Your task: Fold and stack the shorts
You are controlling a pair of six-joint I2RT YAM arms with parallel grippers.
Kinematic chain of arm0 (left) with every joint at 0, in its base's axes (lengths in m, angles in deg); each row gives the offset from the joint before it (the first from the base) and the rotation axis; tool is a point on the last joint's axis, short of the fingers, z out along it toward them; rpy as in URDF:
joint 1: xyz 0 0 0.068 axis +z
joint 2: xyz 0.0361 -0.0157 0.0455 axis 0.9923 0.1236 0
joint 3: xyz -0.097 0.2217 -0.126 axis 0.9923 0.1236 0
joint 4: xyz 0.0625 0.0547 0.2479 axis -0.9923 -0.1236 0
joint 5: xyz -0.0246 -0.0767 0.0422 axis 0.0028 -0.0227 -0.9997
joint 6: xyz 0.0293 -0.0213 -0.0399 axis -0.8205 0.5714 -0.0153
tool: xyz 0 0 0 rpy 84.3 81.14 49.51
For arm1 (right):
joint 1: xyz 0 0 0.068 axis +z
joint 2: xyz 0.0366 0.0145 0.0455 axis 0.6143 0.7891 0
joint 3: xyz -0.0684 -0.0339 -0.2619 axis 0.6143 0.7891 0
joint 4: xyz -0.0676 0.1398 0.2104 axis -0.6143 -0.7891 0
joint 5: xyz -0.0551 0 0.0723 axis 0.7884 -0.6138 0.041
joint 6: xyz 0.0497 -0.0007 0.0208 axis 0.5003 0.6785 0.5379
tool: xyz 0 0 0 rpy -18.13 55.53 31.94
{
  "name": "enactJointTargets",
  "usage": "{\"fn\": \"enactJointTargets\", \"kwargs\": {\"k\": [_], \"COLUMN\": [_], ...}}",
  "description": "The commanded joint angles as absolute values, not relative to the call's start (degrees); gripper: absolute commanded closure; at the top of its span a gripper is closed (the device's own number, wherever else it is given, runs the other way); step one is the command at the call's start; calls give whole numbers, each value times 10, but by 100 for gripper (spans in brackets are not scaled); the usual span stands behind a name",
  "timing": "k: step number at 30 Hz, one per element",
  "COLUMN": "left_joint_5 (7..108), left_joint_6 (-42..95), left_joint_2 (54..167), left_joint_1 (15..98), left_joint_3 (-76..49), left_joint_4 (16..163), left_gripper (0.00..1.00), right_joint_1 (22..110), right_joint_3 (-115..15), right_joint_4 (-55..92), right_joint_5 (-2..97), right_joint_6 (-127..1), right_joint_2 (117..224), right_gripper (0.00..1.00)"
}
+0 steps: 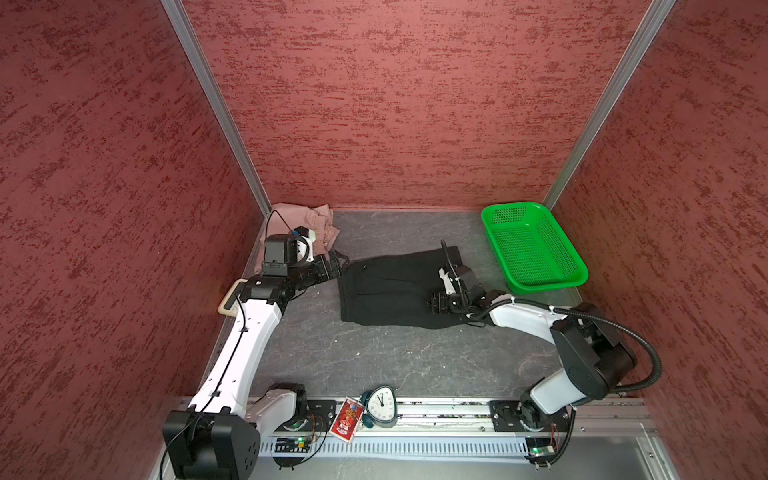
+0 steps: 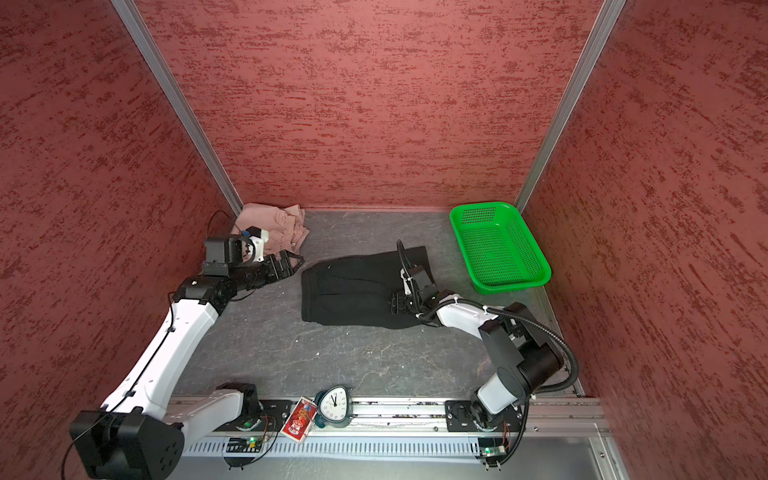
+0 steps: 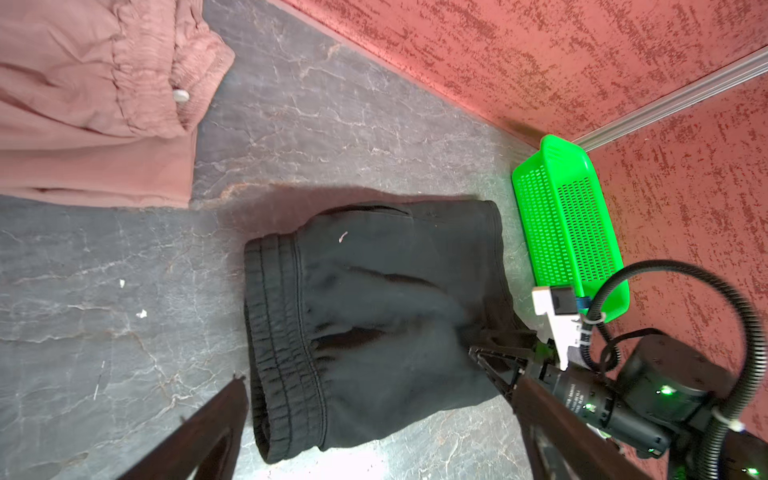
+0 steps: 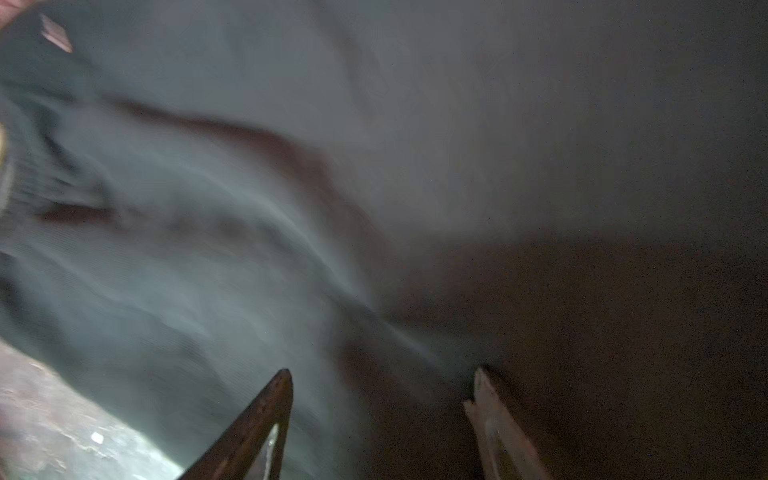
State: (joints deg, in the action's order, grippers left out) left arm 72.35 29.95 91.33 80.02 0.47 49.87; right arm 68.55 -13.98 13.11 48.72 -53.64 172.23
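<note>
While I watch both top views, black shorts (image 1: 386, 286) lie flat at middle of table (image 1: 374, 361), waistband toward left arm. Pink shorts (image 1: 322, 222) sit bunched in far left corner, apart from black pair. Left gripper (image 1: 340, 261): jaws spread wide, holding nothing, hovering just beside waistband. Right gripper (image 1: 433, 302): low over leg end of black shorts, fingers (image 4: 274, 399) parted; wrist view blurred, I see no cloth pinched. Basket (image 1: 540, 284) stands far right.
</note>
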Motion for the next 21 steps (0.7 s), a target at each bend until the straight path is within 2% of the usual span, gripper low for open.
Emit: {"fn": "enactJointTargets", "kwargs": {"k": [1, 7, 9, 12, 15, 19, 21], "left_joint_5": [740, 745, 746, 744, 741, 732, 734], "left_joint_6": [303, 302, 299, 294, 288, 284, 287], "left_joint_2": [914, 906, 901, 899, 902, 896, 888], "left_joint_1": [803, 803, 803, 803, 806, 822, 836], "left_joint_3": [8, 10, 5, -5, -20, -33, -32], "left_joint_4": [497, 487, 484, 485, 478, 460, 454], "left_gripper": [1, 0, 1, 1, 1, 1, 1], "right_joint_1": [656, 571, 567, 574, 630, 779, 845], "right_joint_3": [-95, -42, -58, -100, -155, -218, -231], "right_joint_4": [120, 52, 30, 27, 19, 13, 29], "right_joint_5": [517, 538, 553, 519, 534, 627, 670], "right_joint_6": [-492, -483, -506, -561, -635, -756, -801], "right_joint_2": [1690, 1595, 1567, 1545, 1539, 1573, 1598], "right_gripper": [29, 27, 26, 24, 20, 17, 11]}}
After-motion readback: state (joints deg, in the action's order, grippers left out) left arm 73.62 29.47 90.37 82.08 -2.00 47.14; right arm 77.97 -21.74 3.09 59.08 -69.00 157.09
